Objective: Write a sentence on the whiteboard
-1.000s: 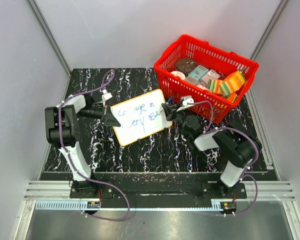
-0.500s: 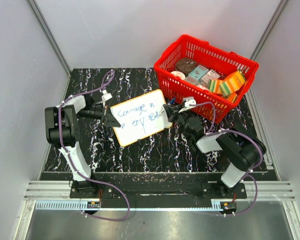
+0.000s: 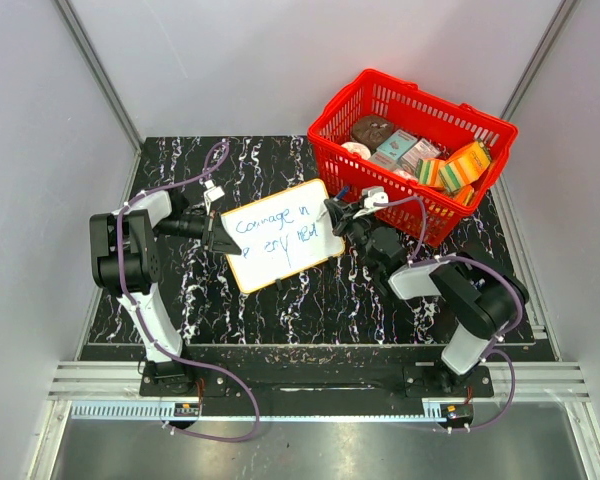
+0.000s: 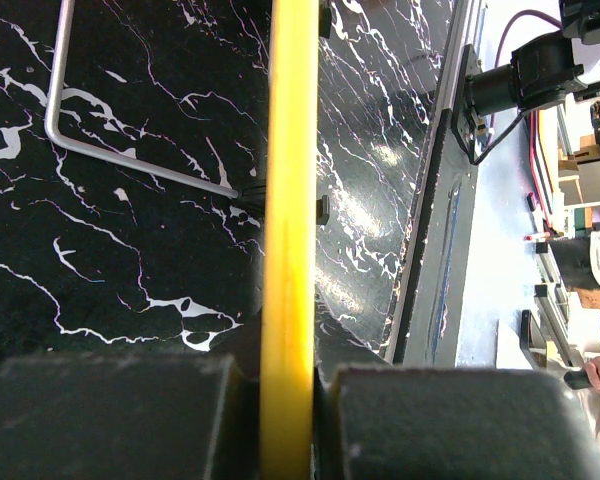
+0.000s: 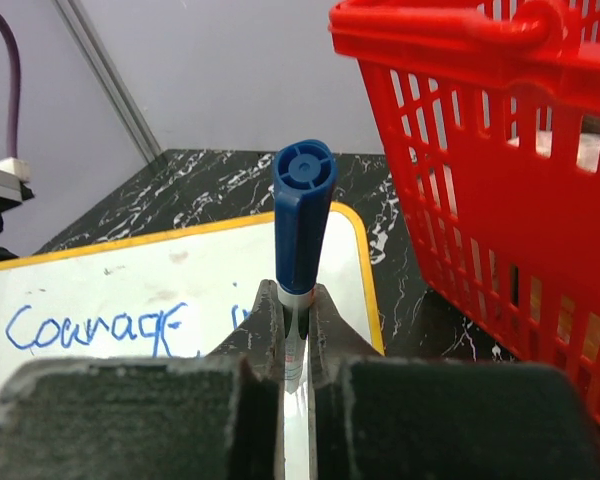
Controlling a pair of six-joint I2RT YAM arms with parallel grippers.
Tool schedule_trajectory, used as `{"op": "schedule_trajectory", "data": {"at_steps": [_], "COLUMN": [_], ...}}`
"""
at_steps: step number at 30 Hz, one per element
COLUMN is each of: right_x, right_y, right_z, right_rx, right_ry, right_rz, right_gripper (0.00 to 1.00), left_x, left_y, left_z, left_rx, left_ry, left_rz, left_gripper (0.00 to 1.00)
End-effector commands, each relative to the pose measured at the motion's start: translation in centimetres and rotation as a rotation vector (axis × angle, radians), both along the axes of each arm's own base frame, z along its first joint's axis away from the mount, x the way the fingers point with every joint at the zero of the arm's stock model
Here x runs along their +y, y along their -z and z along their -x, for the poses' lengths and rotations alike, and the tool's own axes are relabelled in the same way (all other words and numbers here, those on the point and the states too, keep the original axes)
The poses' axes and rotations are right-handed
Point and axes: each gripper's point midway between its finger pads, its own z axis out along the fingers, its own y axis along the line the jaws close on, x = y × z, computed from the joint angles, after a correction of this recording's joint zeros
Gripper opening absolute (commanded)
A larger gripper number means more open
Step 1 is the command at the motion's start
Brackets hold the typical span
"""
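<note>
The whiteboard, white with a yellow rim, stands tilted at the middle of the black marble table. The sentence on it is blue handwriting in two lines, the top one reading "Courage in". My left gripper is shut on the board's left edge; in the left wrist view the yellow rim runs between the pads of that gripper. At the board's right edge my right gripper is shut on a blue marker. In the right wrist view that gripper holds the marker over the whiteboard, with "Courage" to its left.
A red basket of packaged goods stands at the back right, close behind the right gripper, and fills the right of the right wrist view. A grey wire leg lies on the table under the board. The table's near edge is a dark rail.
The right gripper with the marker rose slightly and stayed at the board's right edge. The board and left arm have stayed put.
</note>
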Motion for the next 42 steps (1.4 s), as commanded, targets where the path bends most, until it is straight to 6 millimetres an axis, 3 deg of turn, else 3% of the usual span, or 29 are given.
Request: {"op": "schedule_trajectory", "data": {"at_steps": [1,12,24,30,42], "right_x": [-0.4,-0.3,-0.9,-0.8,-0.5], "right_y": [-1.4,0.6,4.2,5.0,1.1], "right_z": [-0.5,-0.6,0.9,1.1,-0.9], "right_rx": [-0.052,-0.012,0.096,0.11,0.016], "right_ry": [0.038,0.038,0.014,0.003,0.054], "right_rz": [-0.04,-0.01,-0.02,-0.022,-0.036], "right_gripper": [0.0,0.0,0.0,0.0,0.0], "left_x": [1.8,1.8,1.7,1.7,1.7], "left_y": [3.7,3.6,3.7,3.7,3.9], "left_z": [1.2,1.1,1.1,1.2,1.5], "left_rx": [-0.051,-0.054,-0.05,-0.048,-0.046], "left_ry": [0.099,0.098,0.097,0.098,0.103], "left_rz": [-0.197,-0.196,-0.189,-0.189,-0.194], "left_gripper": [0.0,0.0,0.0,0.0,0.0]}}
